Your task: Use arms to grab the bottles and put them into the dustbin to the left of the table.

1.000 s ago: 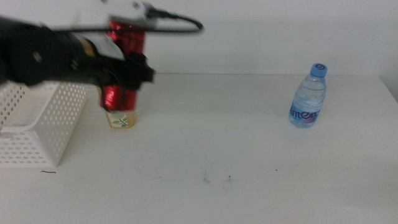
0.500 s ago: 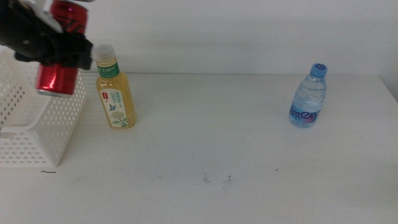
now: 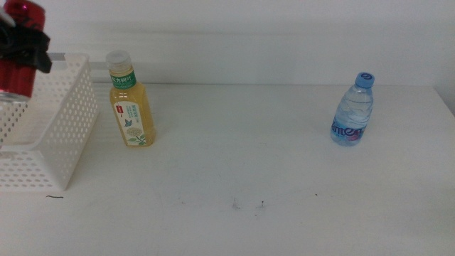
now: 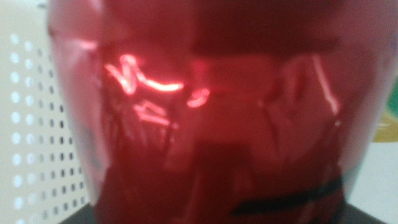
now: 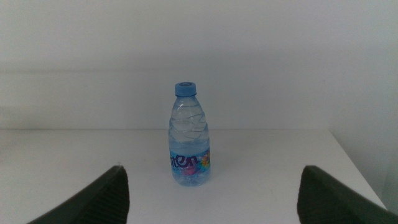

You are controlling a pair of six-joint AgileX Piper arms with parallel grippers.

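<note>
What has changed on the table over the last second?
The left gripper carried the red can leftward, away from the yellow-drink bottle, to above the white basket, fingers clamped throughout. That bottle, the water bottle and the basket stayed put.

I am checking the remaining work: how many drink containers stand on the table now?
2. The yellow drink bottle stands beside the white basket; the water bottle stands far right. The red can is off the table, held by the left tool above the basket.
</note>
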